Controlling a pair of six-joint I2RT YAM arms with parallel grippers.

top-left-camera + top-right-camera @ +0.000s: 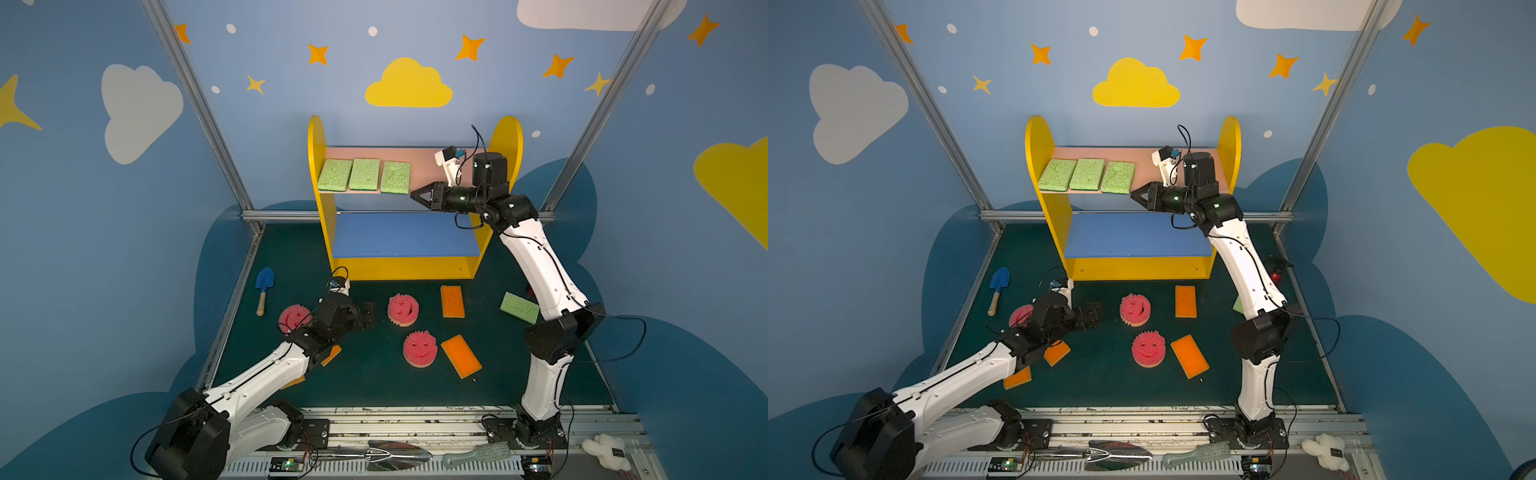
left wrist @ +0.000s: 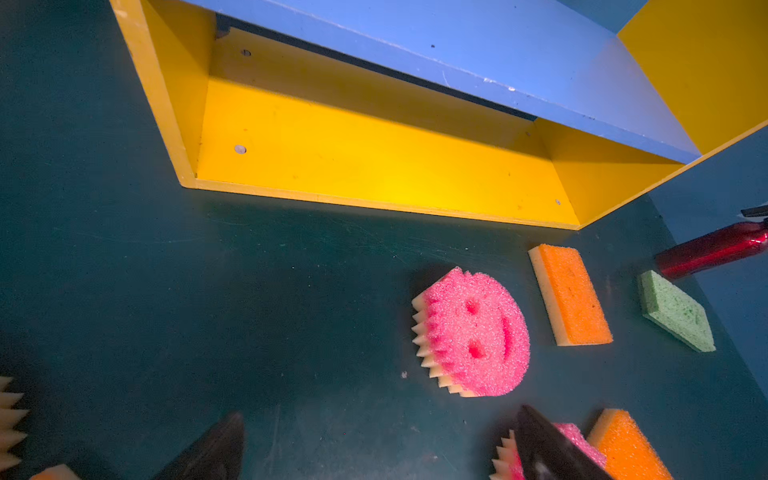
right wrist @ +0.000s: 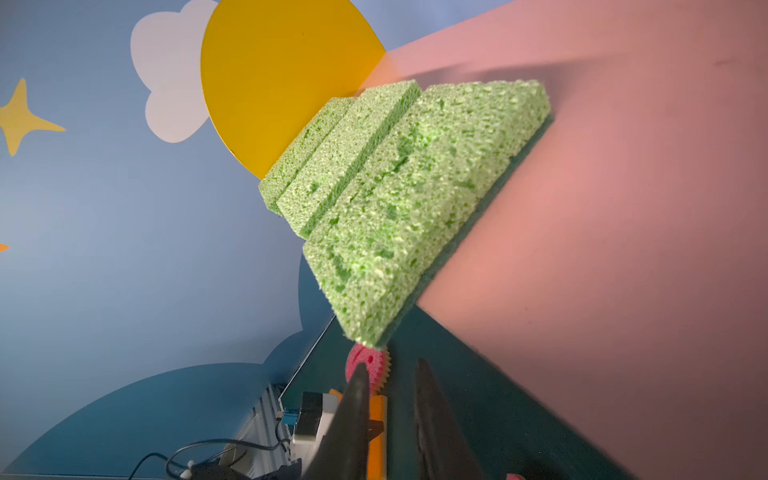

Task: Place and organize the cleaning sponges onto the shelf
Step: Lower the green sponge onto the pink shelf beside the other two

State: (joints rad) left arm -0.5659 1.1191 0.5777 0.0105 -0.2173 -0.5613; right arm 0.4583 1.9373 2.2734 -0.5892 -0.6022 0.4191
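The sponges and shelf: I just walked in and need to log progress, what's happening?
Three green sponges lie in a row on the pink top board of the shelf; the right gripper is beside them, holding nothing. The left gripper hangs open near a pink smiley sponge. Every other sponge lies on the table.

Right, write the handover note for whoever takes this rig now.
Left jaws: wide open, empty, low over the mat beside a pink smiley sponge.
Right jaws: nearly shut, empty, at the front edge of the shelf, by its pink top board.
Done: three green sponges in a row on that board.
To do: fourth green sponge, three pink smileys and four orange sponges, all on the mat; two orange ones lie partly under the left arm.
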